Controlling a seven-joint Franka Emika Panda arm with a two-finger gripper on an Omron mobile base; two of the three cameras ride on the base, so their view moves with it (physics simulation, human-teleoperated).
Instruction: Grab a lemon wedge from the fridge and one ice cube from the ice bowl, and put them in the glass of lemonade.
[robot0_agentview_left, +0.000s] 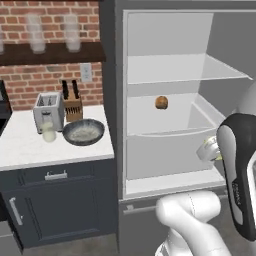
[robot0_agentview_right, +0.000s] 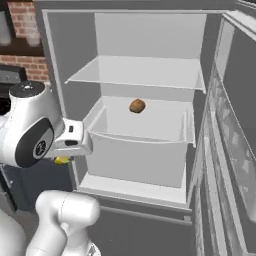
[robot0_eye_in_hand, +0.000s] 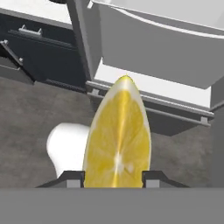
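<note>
Before the open fridge (robot0_agentview_left: 165, 125), claw (robot0_eye_in_hand: 113, 178) pinching lemon wedge (robot0_eye_in_hand: 117, 135), brown lump (robot0_agentview_left: 161, 102) on shelf

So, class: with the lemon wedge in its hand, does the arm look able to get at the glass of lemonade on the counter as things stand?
Probably not. The hand is shut on the lemon wedge, outside the fridge. The glass of lemonade stands at the toaster's front with open space above, though the fridge's side wall lies between, and it is too far off to the left, so the base must move first.

yellow lemon wedge (robot0_eye_in_hand: 118, 135) between claw (robot0_eye_in_hand: 113, 178) tips
</note>
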